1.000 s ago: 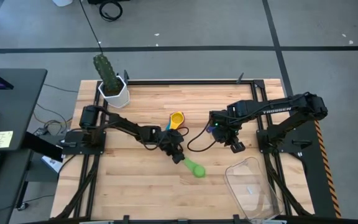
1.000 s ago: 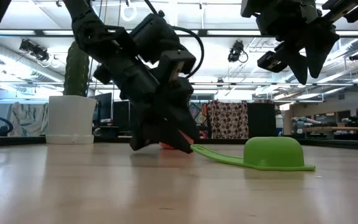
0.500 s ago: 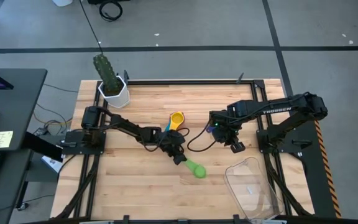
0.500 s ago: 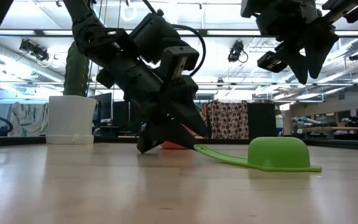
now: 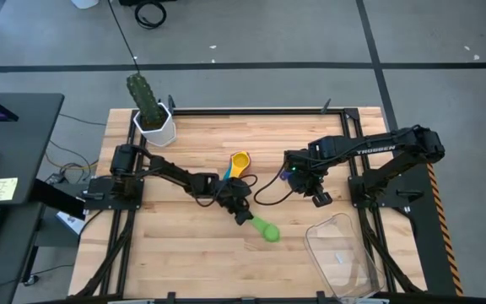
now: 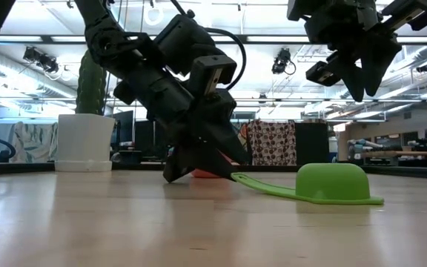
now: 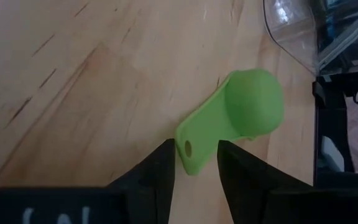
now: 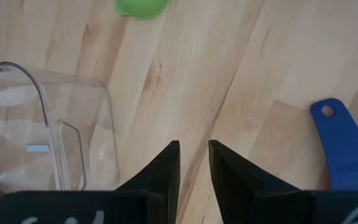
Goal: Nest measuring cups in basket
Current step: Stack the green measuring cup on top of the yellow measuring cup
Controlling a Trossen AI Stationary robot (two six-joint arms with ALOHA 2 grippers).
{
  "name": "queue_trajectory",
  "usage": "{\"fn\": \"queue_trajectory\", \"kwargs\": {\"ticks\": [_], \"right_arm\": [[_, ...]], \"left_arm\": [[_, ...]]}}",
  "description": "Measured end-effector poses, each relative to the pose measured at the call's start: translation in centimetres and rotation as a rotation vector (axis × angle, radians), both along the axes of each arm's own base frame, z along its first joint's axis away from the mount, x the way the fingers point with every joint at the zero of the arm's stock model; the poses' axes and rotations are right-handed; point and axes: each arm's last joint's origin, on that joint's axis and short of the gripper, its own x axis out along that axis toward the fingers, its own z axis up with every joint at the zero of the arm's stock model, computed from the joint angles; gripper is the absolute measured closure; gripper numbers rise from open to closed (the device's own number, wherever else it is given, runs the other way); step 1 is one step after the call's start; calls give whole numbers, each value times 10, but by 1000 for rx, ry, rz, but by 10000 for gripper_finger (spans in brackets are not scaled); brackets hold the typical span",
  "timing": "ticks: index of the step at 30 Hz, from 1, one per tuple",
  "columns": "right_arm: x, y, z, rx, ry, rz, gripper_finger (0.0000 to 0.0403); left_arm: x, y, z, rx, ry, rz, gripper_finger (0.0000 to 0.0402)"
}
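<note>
The wooden table fills the middle of the high view, set on a grey floor marked with dark tape lines; a dark desk stands to its left. Across the table the low view looks into a wide hall with ceiling lights and a patterned cloth hanging at the back.

The clear basket sits at the table's near right corner, partly cut off by the picture's edge, its see-through walls hard to trace. The left arm reaches low across the middle of the table, and the left gripper has its fingers spread, one on each side of the handle end of the green cup, not pressing it. That cup lies upside down on the wood, left of the basket and apart from it. The right arm hangs above the table beyond the basket, and the right gripper has its fingers close together with nothing between them.

A white cactus pot stands at the far left corner. The yellow cup lies mid-table in plain view, with other cups beside it that are mostly hidden under the left arm; a blue cup handle shows in the right wrist view.
</note>
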Motion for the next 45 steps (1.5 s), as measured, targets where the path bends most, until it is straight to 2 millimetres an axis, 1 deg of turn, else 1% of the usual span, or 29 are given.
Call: {"fn": "queue_trajectory", "kwargs": {"ticks": [11,17,24,29,34,40,42,45], "right_arm": [[0,0,0,0,-4,0,312],[0,0,0,0,-4,0,312],[0,0,0,0,-4,0,312],[0,0,0,-1,-4,1,312],[0,0,0,-13,-4,0,312],[0,-1,0,-26,-4,-2,312],[0,-1,0,-26,-4,-3,312],[0,-1,0,-26,-4,-3,312]], "left_arm": [[0,0,-1,27,-1,11,276],[0,0,-11,32,25,18,276],[0,0,-12,43,22,17,276],[-2,-4,-13,56,40,0,279],[-3,-10,-15,119,33,-39,309],[-3,-11,-16,150,30,-26,383],[-3,-11,-16,154,29,-22,390],[-3,-10,-16,158,28,-17,390]]}}
